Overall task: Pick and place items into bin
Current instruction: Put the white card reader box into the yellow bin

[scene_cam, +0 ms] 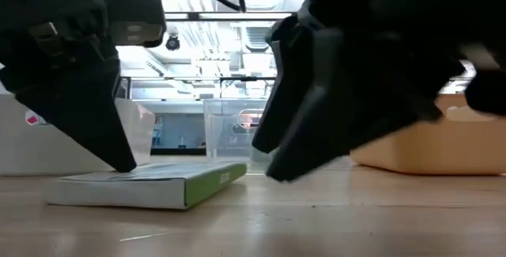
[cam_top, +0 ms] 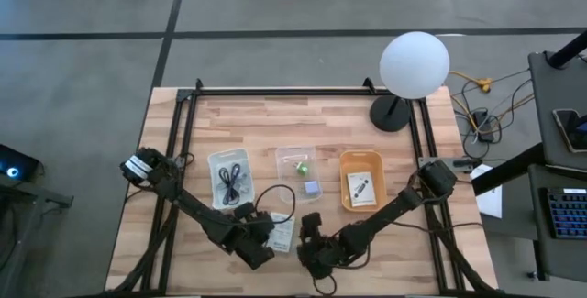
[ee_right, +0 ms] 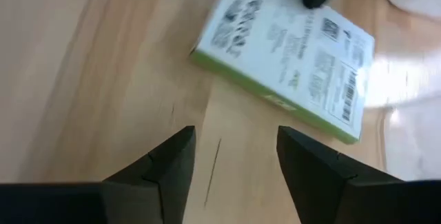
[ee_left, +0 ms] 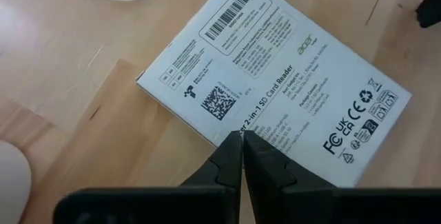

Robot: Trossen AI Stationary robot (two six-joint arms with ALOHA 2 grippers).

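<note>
While left gripper (ee_left: 242,136) presses packet (ee_left: 275,79), right gripper (ee_right: 236,148) hovers spread.

A robotics lab or workshop. A wooden table (cam_top: 275,119) in a black frame stands on grey concrete floor (cam_top: 83,60). A keyboard (cam_top: 561,214) and loose cables (cam_top: 486,105) lie beside it.

My left gripper (ee_left: 242,156) has its fingers pressed together, tips down on the white printed box (ee_left: 275,79) (touching its top face, as the low view shows). My right gripper (ee_right: 234,158) hangs just beside that box with its fingers spread apart, empty. Both my arms reach in low toward it, elbows bent outward.
</note>
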